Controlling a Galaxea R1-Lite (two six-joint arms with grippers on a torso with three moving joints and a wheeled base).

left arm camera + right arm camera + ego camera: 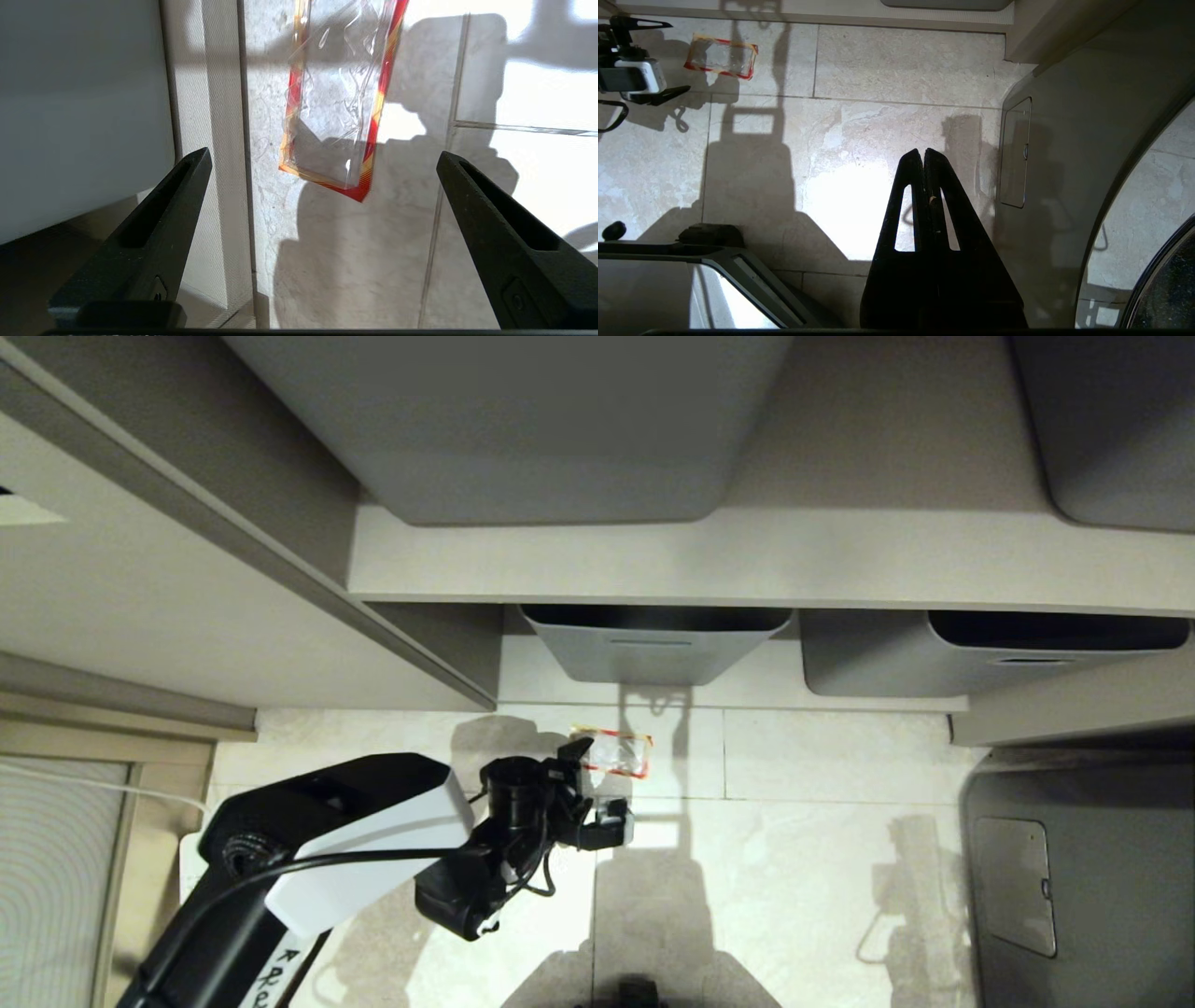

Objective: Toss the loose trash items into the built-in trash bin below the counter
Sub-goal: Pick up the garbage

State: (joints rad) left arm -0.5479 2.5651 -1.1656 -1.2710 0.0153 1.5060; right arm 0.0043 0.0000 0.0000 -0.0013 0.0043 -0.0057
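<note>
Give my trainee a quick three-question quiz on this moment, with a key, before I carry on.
1. True or false: the left hand is already shut on the red-and-yellow-edged wrapper.
2. What is the wrapper lying on? A) the floor tiles B) a beige shelf C) inside a grey tub
3. Fill in: the right hand has its fingers ____.

Key:
1. False: its fingers stand wide open, with the wrapper ahead of them and untouched.
2. A: it lies flat on the tiles, in front of the lower tub.
3. Shut, pressed together and empty, well away from the wrapper.
</note>
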